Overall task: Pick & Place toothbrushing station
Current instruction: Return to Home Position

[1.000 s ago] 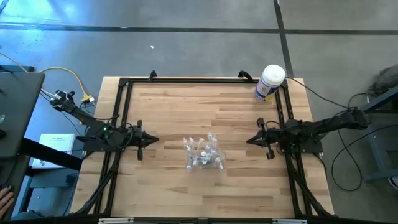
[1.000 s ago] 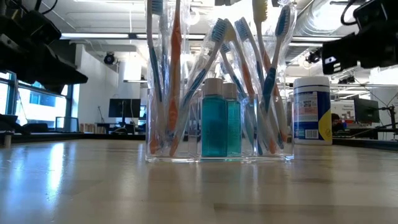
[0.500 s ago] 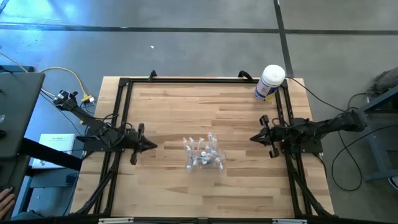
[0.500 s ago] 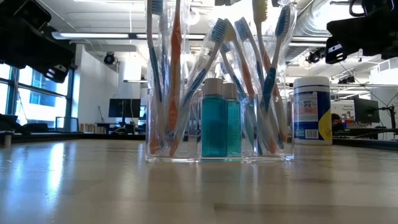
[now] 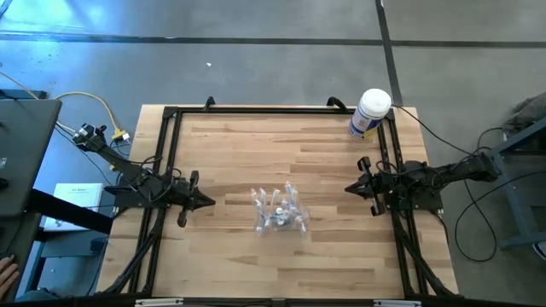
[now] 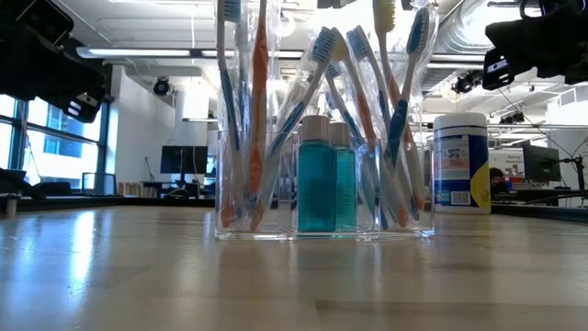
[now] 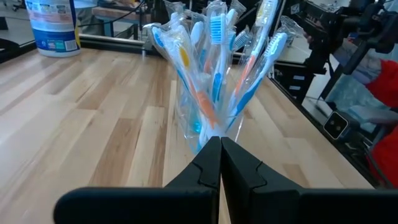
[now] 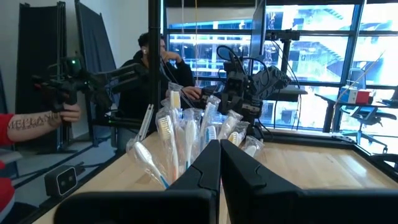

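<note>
While both arms are hanging at opposite sides, the toothbrushing station (image 5: 277, 211) is standing upright near the middle of the wooden surface (image 5: 256, 145), roughly midway between the two hands and touched by neither. Seen level from the low view, this clear plastic holder is carrying many wrapped toothbrushes (image 6: 257, 110) in blue, orange and white. They are leaning outward in several directions. Two bottles of teal liquid (image 6: 317, 184) with white caps are standing side by side in its centre.

The left hand (image 5: 205, 201) is hovering over the left part of the surface, well apart from the holder. It is pointing toward the holder with its fingers pressed together and gripping nothing. The right hand (image 5: 351, 188) is hovering over the right part, also well apart. It is facing the holder, and its fingers are likewise pressed together on nothing.

A white tub (image 5: 369, 113) with a blue label is standing at the far right corner, well away from the holder. A black metal frame (image 5: 273, 111) is running around the surface. Beyond the surface, in the right wrist view, a person (image 8: 149, 68) in dark clothing is sitting in front of bright windows.
</note>
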Action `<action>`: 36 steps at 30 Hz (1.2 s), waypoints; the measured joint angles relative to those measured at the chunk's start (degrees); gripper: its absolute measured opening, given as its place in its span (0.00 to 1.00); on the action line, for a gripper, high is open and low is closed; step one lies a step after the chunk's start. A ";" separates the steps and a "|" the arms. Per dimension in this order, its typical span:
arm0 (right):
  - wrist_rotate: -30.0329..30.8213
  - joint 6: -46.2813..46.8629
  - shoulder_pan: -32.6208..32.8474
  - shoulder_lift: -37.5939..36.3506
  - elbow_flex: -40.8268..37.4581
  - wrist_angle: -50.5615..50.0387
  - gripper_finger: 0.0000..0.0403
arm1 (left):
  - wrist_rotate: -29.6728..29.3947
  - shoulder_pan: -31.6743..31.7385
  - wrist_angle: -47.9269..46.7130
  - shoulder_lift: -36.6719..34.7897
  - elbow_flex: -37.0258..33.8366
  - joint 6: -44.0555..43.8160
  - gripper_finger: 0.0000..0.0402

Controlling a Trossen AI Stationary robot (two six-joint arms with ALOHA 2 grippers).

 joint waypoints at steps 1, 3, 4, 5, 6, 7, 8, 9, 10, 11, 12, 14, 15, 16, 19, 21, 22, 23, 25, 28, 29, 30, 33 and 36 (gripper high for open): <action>0.01 0.00 0.00 0.01 0.00 -0.01 0.01 | 0.00 0.00 0.00 0.00 0.00 0.05 0.01; 0.01 0.00 0.00 0.02 0.00 0.01 0.01 | -0.02 0.00 0.00 0.00 0.00 0.40 0.01; 0.01 0.00 0.00 0.02 0.00 0.01 0.01 | -0.02 0.00 0.02 0.00 0.00 0.41 0.01; 0.01 0.00 0.00 0.02 0.00 0.01 0.01 | -0.02 0.00 0.03 0.00 0.00 0.41 0.01; 0.01 0.00 0.00 0.02 0.00 0.01 0.01 | -0.02 -0.01 0.04 0.00 0.00 0.41 0.01; 0.01 0.00 0.00 0.02 0.00 0.01 0.01 | -0.04 0.00 0.04 0.00 0.00 0.41 0.01; 0.01 0.00 0.00 0.02 0.00 0.01 0.01 | -0.04 -0.01 0.05 0.00 0.00 0.41 0.01; 0.01 0.00 0.00 0.02 0.00 0.01 0.01 | -0.05 0.00 0.07 0.00 0.00 0.41 0.01; 0.01 0.00 0.00 0.02 0.00 0.01 0.01 | -0.07 0.00 0.07 0.00 0.00 0.41 0.01; 0.01 0.00 0.01 0.02 0.00 0.01 0.01 | -0.09 0.00 0.07 0.00 0.00 0.41 0.01; 0.01 0.00 0.00 0.02 0.00 0.01 0.01 | -0.11 -0.02 0.09 0.00 0.00 0.41 0.01; 0.01 0.00 0.00 0.02 0.00 0.01 0.01 | -0.13 0.00 0.09 0.00 0.00 0.43 0.01; -0.01 -0.01 0.00 0.02 0.00 0.01 0.01 | -0.14 0.00 0.09 0.00 0.00 0.43 0.01; 0.01 0.00 0.00 0.02 0.00 0.01 0.01 | -0.13 0.00 0.09 0.00 0.00 0.43 0.01; 0.01 0.00 0.00 0.02 0.00 0.01 0.01 | -0.14 0.00 0.09 0.00 0.00 0.43 0.01; -0.01 0.00 0.02 0.02 0.00 0.01 0.01 | -0.13 0.00 0.09 0.00 0.00 0.43 0.01; 0.01 -0.01 0.00 0.02 0.00 0.01 0.01 | -0.15 0.07 0.09 0.00 0.00 0.43 0.01; 0.01 0.00 0.00 0.02 0.00 0.01 0.01 | -0.15 0.13 0.09 0.00 0.00 0.43 0.01; 0.00 0.00 0.01 0.02 0.00 0.01 0.01 | -0.20 0.57 0.09 0.00 0.00 0.43 0.01; 0.01 0.00 0.02 0.02 0.00 0.01 0.01 | -0.24 1.84 0.09 0.00 0.00 0.43 0.01; -0.01 -0.02 0.00 0.02 0.00 0.01 0.01 | -0.24 2.33 0.09 0.00 0.00 0.44 0.01; 0.01 0.00 0.00 0.02 0.00 0.01 0.01 | -0.24 2.92 0.09 0.00 0.00 0.46 0.01; -0.01 0.00 0.00 0.02 0.00 0.01 0.01 | -0.25 4.81 0.09 0.00 0.00 0.46 0.01; 0.01 -0.01 0.00 0.02 0.00 0.01 0.01 | -0.27 7.24 0.09 0.00 0.00 0.46 0.01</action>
